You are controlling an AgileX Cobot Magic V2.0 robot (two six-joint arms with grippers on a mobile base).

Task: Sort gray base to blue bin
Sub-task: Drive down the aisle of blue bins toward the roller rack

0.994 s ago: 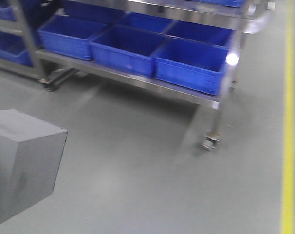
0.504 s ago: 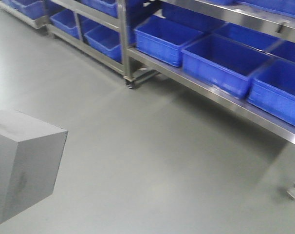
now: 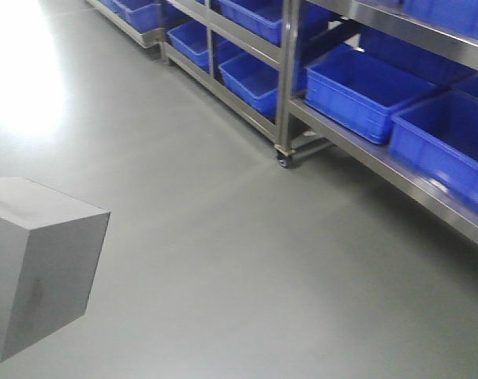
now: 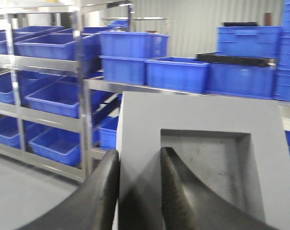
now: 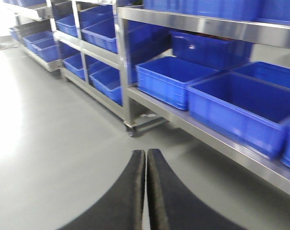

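Transport step: left hand (image 4: 139, 154) grasps the gray base (image 4: 197, 112) by its recess wall, well short of the steel rack (image 3: 285, 79); right hand (image 5: 145, 152) clenched, empty; next, likely turning further left, away from that rack.

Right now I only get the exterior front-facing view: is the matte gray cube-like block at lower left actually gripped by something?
Observer: Yes. The left end effector clamps one wall of the matte gray cube-like block, one finger inside its square recess.
Operator: Which way does that recess face?
Observer: Toward the left wrist camera.
Operator: And the right arm?
Observer: The right end effector is shut, fingers together, holding nothing.
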